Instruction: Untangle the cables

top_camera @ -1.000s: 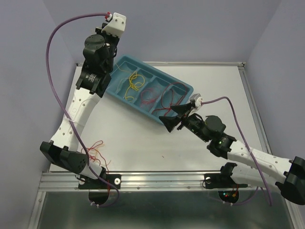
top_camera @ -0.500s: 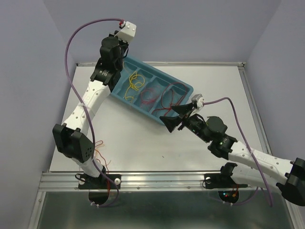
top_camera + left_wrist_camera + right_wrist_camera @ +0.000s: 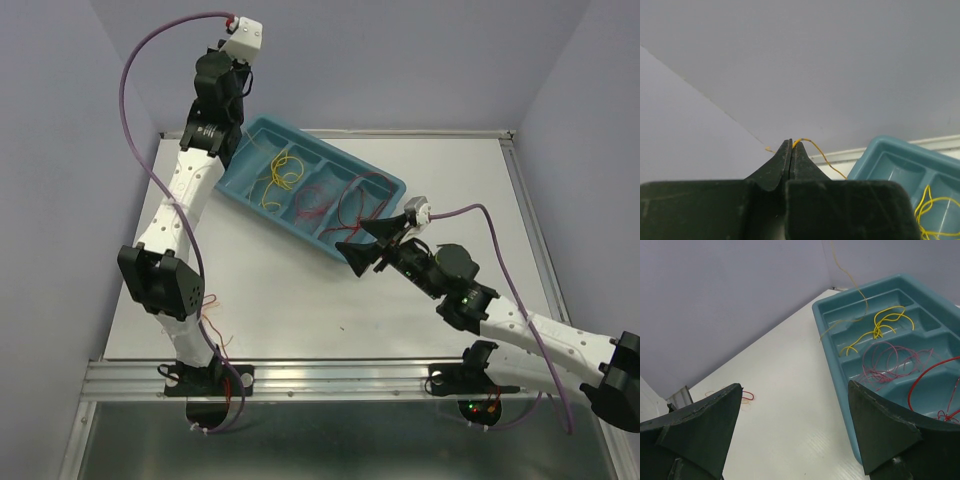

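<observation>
Left wrist view showed my left gripper (image 3: 791,146) pinched shut on one yellow cable (image 3: 812,146), hair-thin and, I judged, limp, raised over the tray's (image 3: 890,150) left corner. My right gripper (image 3: 795,387) gaped wide, empty, near red cables (image 3: 927,373) best taken by their ends.

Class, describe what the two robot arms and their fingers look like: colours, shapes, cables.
The left arm and right arm have white links with black joint housings. A thick purple cable runs to a small white camera block on each wrist. The fingers are dark, flat, tapering wedges.
</observation>
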Action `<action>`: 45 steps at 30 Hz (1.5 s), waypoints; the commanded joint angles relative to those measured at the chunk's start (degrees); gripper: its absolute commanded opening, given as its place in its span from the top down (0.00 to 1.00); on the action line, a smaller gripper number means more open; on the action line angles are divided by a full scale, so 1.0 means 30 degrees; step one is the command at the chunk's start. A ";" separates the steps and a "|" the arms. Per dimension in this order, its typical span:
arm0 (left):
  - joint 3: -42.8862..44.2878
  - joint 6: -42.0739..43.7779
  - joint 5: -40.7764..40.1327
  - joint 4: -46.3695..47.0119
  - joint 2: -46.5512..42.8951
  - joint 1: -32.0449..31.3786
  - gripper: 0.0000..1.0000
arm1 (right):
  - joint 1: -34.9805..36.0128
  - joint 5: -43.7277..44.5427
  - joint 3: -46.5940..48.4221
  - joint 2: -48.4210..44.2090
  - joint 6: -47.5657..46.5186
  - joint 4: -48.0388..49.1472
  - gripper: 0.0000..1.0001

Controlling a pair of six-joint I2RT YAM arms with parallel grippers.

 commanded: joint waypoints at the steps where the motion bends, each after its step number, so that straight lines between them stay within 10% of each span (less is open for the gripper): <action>1: 0.2931 -0.0425 0.0123 0.0086 0.0315 -0.0076 1.00 | -0.0007 0.0114 -0.0385 -0.0276 -0.0027 0.1075 0.09; 23: 0.6395 -0.0865 0.0416 -0.1294 0.1107 -0.0105 1.00 | -0.0007 0.0232 -0.0444 -0.0481 -0.0085 0.1104 0.09; 45: 0.2356 -0.1802 0.1206 0.0140 0.1463 -0.0105 1.00 | -0.0036 0.0085 -0.0473 -0.0598 0.0032 0.1075 0.09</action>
